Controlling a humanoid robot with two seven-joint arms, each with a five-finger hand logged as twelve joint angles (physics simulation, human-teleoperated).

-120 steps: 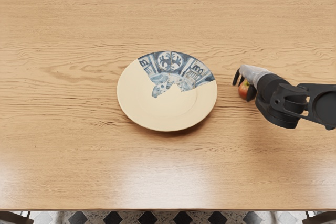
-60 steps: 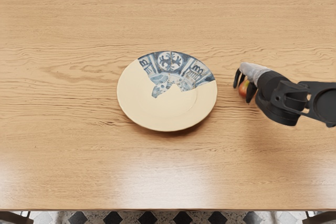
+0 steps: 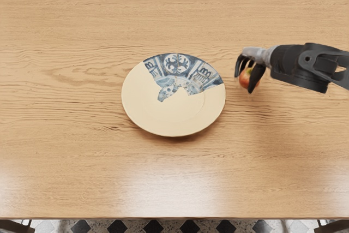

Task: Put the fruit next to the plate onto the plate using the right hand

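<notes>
A small red and yellow fruit [image 3: 245,77] hangs just right of the plate [image 3: 169,115], held in my right hand [image 3: 247,69], whose dark fingers are curled around it. The arm comes in from the right edge. The hand and fruit appear lifted off the wooden table, a short gap from the plate's right rim. The plate is cream with a blue and white pattern on its far part and has nothing on it. The fingers hide most of the fruit.
The wooden table [image 3: 82,162] spreads wide around the plate. Its far edge meets a grey wall, and its near edge shows a checkered floor below.
My right hand has risen and shifted left toward the plate with the fruit in its fingers. The forearm now lies higher in the picture. The plate has stayed put.
</notes>
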